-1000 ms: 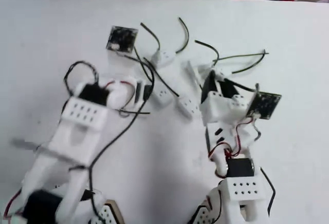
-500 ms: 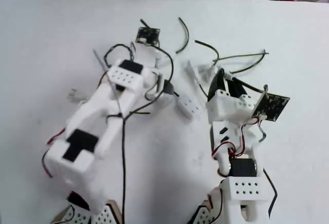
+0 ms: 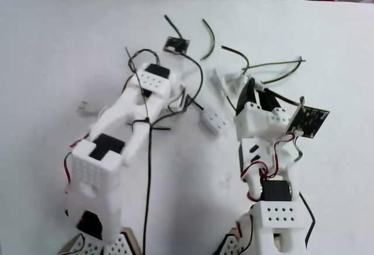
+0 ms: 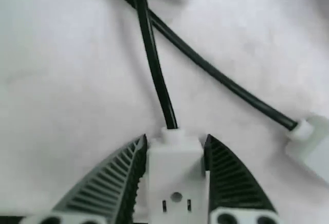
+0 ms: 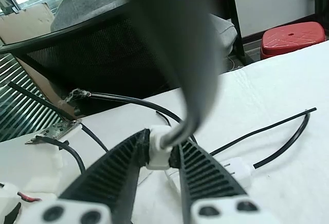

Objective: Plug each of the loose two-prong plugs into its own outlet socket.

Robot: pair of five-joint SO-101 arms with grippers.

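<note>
My left gripper (image 4: 175, 141) is shut on a white block (image 4: 175, 183) with two slots on its face and a black cord (image 4: 154, 70) leaving its far end. In the high view the left gripper (image 3: 177, 96) sits low over the tangle of cords mid-table. My right gripper (image 5: 160, 142) is shut on a small white plug (image 5: 158, 154) with a thick black cord, held a little above the table. In the high view the right gripper (image 3: 256, 88) is right of centre. A white socket block (image 3: 215, 119) lies between the arms. A loose two-prong plug (image 5: 239, 170) lies close by.
Black cords (image 3: 266, 65) loop across the far middle of the table. Another white plug end (image 4: 311, 142) on a cord lies near the left gripper. A small white piece (image 3: 85, 107) sits at the left. A red stool (image 5: 290, 36) stands beyond the table edge.
The left arm has swung from the left side toward the centre and stretched farther out over the cords. The right arm shifted slightly at first, then kept still.
</note>
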